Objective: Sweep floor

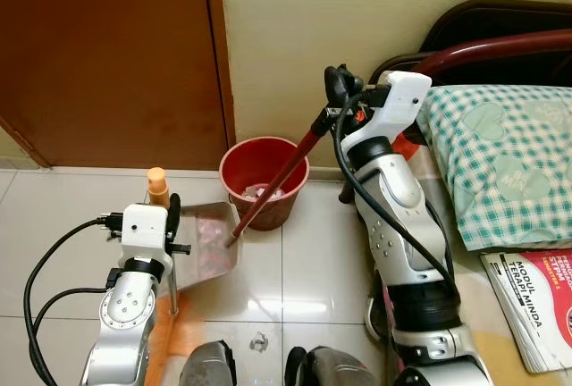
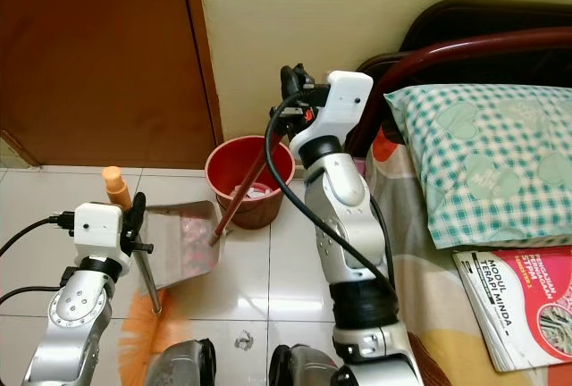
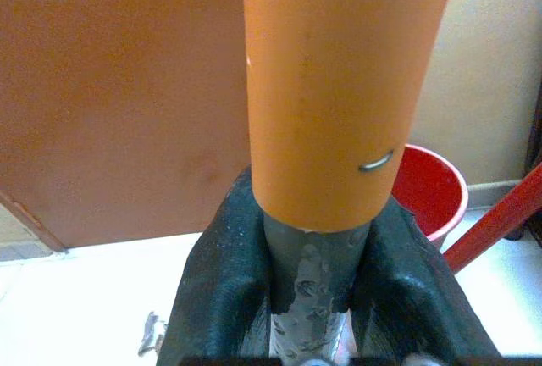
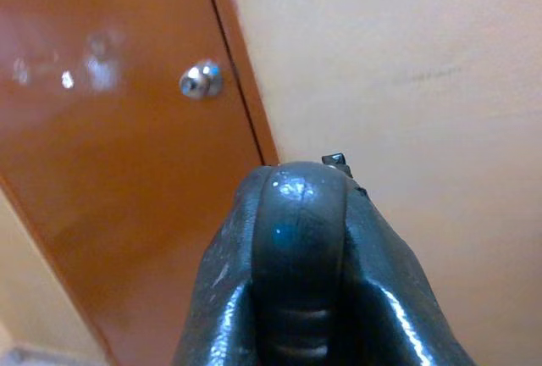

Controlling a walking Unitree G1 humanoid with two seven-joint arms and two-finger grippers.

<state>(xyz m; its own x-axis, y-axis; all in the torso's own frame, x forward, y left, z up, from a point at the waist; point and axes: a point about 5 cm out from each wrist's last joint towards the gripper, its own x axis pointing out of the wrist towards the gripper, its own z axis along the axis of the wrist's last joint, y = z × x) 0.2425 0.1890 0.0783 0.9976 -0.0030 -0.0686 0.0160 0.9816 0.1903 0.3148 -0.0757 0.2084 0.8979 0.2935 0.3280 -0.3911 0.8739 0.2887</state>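
My left gripper (image 1: pixel 170 214) is shut on the broom's grey pole just under its orange cap (image 1: pixel 158 183); in the left wrist view the black fingers (image 3: pixel 222 298) clamp the pole below the cap (image 3: pixel 339 86). The orange bristles (image 2: pixel 143 337) rest on the tiles by my feet. My right gripper (image 1: pixel 338 89) is raised near the wall and shut on the black top of the dustpan's long red handle (image 1: pixel 288 164). The clear dustpan (image 1: pixel 210 245) holds pinkish scraps and tilts with its edge against the red bucket (image 1: pixel 243 159), which has litter inside.
A brown door (image 1: pixel 107 55) and cream wall stand close behind the bucket. A bed with a green checked pillow (image 1: pixel 509 163) and a booklet (image 1: pixel 536 301) is to the right. A small scrap (image 1: pixel 259 343) lies on the white tiles near my feet.
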